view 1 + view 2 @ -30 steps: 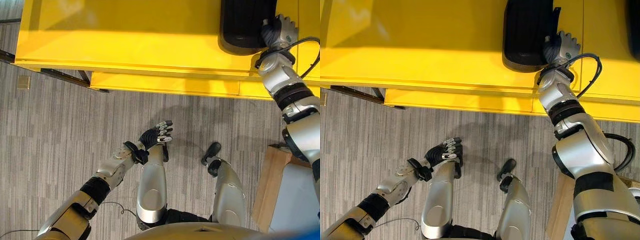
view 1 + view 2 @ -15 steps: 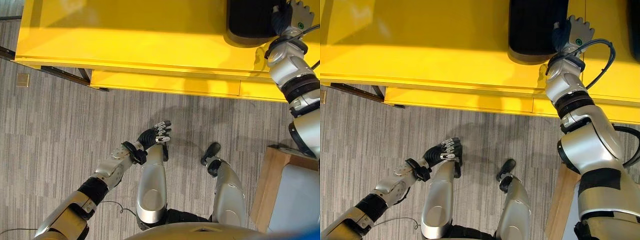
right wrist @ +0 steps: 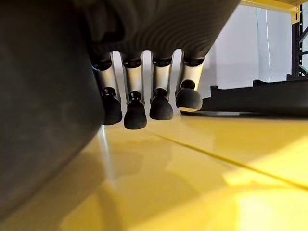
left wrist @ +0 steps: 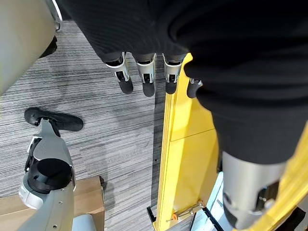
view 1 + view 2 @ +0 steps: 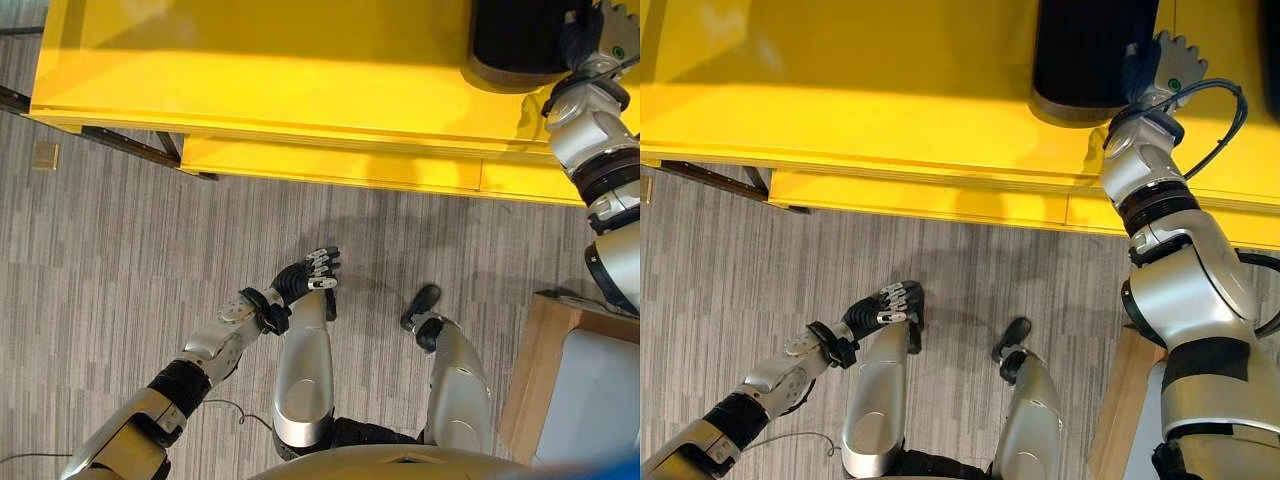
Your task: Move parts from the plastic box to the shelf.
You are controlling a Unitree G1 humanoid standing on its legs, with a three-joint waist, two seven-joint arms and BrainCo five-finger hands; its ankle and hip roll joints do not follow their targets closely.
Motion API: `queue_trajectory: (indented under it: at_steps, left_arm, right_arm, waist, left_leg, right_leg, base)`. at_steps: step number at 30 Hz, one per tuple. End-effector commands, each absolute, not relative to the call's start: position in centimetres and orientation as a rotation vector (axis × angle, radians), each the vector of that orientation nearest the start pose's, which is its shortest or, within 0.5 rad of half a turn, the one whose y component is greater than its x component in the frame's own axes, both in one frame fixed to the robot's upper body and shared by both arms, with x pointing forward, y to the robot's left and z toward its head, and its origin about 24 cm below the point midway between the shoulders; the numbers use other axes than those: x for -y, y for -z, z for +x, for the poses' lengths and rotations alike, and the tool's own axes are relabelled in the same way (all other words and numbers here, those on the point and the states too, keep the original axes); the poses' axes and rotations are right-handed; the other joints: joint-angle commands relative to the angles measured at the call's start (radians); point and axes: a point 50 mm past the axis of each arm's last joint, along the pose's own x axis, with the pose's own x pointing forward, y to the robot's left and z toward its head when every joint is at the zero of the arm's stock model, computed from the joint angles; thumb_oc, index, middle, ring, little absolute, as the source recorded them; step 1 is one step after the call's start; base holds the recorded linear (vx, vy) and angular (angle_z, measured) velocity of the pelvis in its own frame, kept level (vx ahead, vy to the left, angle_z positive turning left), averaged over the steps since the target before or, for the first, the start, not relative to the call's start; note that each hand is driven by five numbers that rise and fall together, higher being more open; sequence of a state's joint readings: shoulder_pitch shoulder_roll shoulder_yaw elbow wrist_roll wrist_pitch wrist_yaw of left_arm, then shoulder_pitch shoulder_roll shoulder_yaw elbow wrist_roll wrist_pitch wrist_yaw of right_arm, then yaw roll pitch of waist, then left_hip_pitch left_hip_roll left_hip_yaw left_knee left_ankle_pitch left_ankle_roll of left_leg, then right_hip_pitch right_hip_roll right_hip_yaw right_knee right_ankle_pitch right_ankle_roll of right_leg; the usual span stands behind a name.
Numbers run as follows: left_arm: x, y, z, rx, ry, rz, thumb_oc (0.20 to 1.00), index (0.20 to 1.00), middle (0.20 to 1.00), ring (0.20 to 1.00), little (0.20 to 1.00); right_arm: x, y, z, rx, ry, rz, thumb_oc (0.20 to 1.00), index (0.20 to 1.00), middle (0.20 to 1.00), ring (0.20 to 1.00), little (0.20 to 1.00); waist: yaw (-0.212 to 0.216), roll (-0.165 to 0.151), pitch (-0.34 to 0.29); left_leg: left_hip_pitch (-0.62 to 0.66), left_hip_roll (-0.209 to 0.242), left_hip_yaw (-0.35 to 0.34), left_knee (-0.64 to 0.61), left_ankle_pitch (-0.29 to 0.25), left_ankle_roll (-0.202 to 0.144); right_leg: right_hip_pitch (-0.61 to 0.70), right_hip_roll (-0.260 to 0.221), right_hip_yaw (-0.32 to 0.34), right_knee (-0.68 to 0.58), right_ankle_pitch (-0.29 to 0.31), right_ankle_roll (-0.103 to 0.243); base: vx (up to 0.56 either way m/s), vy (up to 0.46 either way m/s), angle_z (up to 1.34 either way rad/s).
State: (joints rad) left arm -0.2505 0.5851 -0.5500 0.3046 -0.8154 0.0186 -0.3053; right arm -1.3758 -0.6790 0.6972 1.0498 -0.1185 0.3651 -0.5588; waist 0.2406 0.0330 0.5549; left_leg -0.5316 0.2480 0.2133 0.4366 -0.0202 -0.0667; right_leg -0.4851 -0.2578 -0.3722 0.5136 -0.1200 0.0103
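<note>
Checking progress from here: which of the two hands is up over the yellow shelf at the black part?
The right hand: it grips the black part's side wall, above the yellow shelf. The left hand hangs low over the floor.

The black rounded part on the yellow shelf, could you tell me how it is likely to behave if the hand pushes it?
The black rounded part looks stiff, holding its moulded shape. It lies broad and low on the smooth yellow shelf, so it would probably slide rather than tip or roll. The right hand holds it by its side wall, so an off-centre push might turn it.
</note>
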Motion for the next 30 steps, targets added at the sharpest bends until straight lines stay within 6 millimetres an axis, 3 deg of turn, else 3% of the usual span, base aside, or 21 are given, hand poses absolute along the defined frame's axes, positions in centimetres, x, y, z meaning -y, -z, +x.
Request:
queue_trajectory:
  at_steps: [1,14,15,17,18,19,20,30]
  left_arm:
    - [-14.4,-1.1,25.4,-0.346,0.703,-0.161,1.000,1.000,1.000,1.000,1.000]
    - [-14.3,-0.4,25.0,-0.362,0.694,-0.198,1.000,1.000,1.000,1.000,1.000]
    - [-14.5,-0.1,24.7,-0.371,0.692,-0.208,1.000,1.000,1.000,1.000,1.000]
    - [-14.5,-0.3,24.9,-0.362,0.691,-0.208,1.000,1.000,1.000,1.000,1.000]
    - [-14.5,-0.1,24.7,-0.371,0.691,-0.212,1.000,1.000,1.000,1.000,1.000]
    - [-14.5,-0.2,24.9,-0.364,0.691,-0.208,1.000,1.000,1.000,1.000,1.000]
    - [-14.6,0.1,24.6,-0.375,0.692,-0.209,1.000,1.000,1.000,1.000,1.000]
    - [-14.9,0.1,24.4,-0.367,0.695,-0.210,1.000,1.000,1.000,1.000,1.000]
  right_arm:
    - [26.6,-36.5,38.2,0.357,1.004,-1.135,0.200,0.200,0.200,0.200,0.200]
    - [26.5,-36.6,38.1,0.377,1.027,-1.154,0.200,0.200,0.200,0.200,0.200]
    - [26.6,-36.3,38.2,0.370,1.031,-1.162,0.200,0.200,0.200,0.200,0.200]
    - [26.6,-36.7,38.0,0.380,1.042,-1.162,0.200,0.200,0.200,0.200,0.200]
    - [26.6,-36.4,38.1,0.373,1.038,-1.167,0.200,0.200,0.200,0.200,0.200]
    - [26.7,-36.9,37.9,0.383,1.050,-1.167,0.200,0.200,0.200,0.200,0.200]
    - [26.8,-36.6,38.0,0.374,1.047,-1.172,0.200,0.200,0.200,0.200,0.200]
    - [27.4,-37.5,37.5,0.378,1.096,-1.248,0.200,0.200,0.200,0.200,0.200]
  waist:
    - [0.038,0.028,-0.035]
    - [0.036,0.052,-0.035]
    - [0.035,0.053,-0.035]
    - [0.037,0.056,-0.035]
    - [0.035,0.054,-0.035]
    - [0.037,0.056,-0.035]
    - [0.035,0.054,-0.035]
    - [0.037,0.063,-0.035]
  left_leg:
    - [0.039,0.040,-0.001,-0.057,0.021,-0.028]
    - [-0.008,0.046,-0.006,-0.049,0.028,-0.034]
    - [0.008,0.044,-0.011,-0.037,0.002,-0.046]
    - [-0.012,0.050,-0.007,-0.047,0.029,-0.036]
    - [0.005,0.045,-0.012,-0.037,0.003,-0.047]
    - [-0.015,0.052,-0.007,-0.048,0.031,-0.037]
    - [0.005,0.049,-0.011,-0.037,0.003,-0.049]
    - [0.005,0.056,-0.009,-0.046,0.014,-0.056]
  right_leg:
    - [-0.020,-0.052,-0.004,0.154,-0.053,0.089]
    - [-0.089,-0.055,-0.008,0.209,-0.076,0.073]
    - [-0.080,-0.059,0.004,0.230,-0.104,0.085]
    - [-0.101,-0.056,-0.010,0.226,-0.085,0.067]
    - [-0.086,-0.060,0.002,0.237,-0.108,0.084]
    - [-0.104,-0.056,-0.011,0.229,-0.087,0.066]
    - [-0.089,-0.062,0.000,0.244,-0.113,0.082]
    - [-0.102,-0.071,-0.009,0.258,-0.119,0.079]
  base:
    - [0.03,-0.026,0.05]
    - [0.04,-0.014,0.00]
    - [0.03,-0.020,0.02]
    - [0.03,-0.019,0.05]
    - [0.00,0.000,0.00]
    - [0.10,-0.029,-0.01]
    - [0.03,-0.038,-0.02]
    - [0.01,-0.012,0.00]
